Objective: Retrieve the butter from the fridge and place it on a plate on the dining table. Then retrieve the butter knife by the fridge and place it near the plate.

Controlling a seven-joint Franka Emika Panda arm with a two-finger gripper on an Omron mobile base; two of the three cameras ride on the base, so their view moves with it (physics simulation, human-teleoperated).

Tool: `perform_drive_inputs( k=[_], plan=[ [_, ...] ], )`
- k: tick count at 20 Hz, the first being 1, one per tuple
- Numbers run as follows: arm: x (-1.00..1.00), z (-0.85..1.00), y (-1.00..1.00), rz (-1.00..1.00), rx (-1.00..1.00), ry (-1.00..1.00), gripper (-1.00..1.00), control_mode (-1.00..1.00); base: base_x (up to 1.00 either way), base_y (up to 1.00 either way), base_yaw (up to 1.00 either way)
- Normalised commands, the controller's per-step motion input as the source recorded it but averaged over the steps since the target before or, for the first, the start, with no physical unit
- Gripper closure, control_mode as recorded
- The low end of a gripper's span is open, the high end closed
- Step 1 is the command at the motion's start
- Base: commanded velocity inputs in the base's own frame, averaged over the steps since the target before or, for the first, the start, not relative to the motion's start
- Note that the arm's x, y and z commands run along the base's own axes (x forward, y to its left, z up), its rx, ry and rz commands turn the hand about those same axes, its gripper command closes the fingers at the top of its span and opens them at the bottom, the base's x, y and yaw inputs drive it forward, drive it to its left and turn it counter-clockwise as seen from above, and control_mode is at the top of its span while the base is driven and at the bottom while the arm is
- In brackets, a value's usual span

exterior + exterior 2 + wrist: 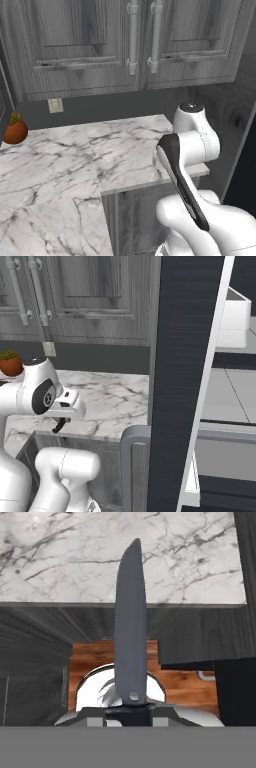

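A white-and-grey veined marble countertop (75, 160) fills the lower left of the left base view, its front edge stepping down to grey wood-grain lower cabinet fronts (135, 215). Above it, across the top of that frame, hang grey wood-grain upper cabinets (85, 45) with long pale vertical handles (133, 35). Between them runs a dark grey wall band carrying a small pale wall socket (55, 105). At the far left edge a small round terracotta pot with a green plant (15, 130) stands on the marble. In the right base view the tall dark navy-black fridge (185, 381) takes the middle and right: its open door stands edge-on down the centre of the frame, with grey shelves (230, 391) behind it at the right.

In the hand view the slim dark butter knife (131, 627) rises up the centre of the frame. Its long axis runs nearly straight from bottom to top, the pointed blade tip at the upper middle over the marble top, the black handle at the bottom. The end effector (131, 712) is pressed together on that handle, pinching it at the lower centre. Behind the blade, warm brown wooden floor shows in the lower middle, with dark cabinet fronts to either side. In the right base view the end effector sits at the left, just at the marble's front edge, with a dark sliver below it that may be the knife; too small to be sure.
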Motion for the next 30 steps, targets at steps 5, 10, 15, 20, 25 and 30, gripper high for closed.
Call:
perform_drive_inputs(
  k=[5, 10, 15, 20, 25, 30],
  plan=[
    [-0.20, 0.00, -0.02, 0.00, 0.02, -0.04, 1.00, -1.00, 0.00, 0.00, 0.00],
    [-0.52, 0.11, 0.06, 0.00, 0.01, -0.19, 1.00, -1.00, 0.00, 0.00, 0.00],
    [-0.41, 0.31, 0.00, 0.00, 0.02, -0.11, 1.00, -1.00, 0.00, 0.00, 0.00],
    [-0.09, 0.33, 0.00, 0.00, 0.10, 0.00, 1.00, -1.00, 0.00, 0.00, 0.00],
    [-0.03, 0.03, 0.00, 0.00, 0.00, 0.00, 1.00, -1.00, 0.00, 0.00, 0.00],
    [-0.03, 0.00, 0.00, 0.00, 0.00, 0.00, 1.00, -1.00, 0.00, 0.00, 0.00]
  ],
)
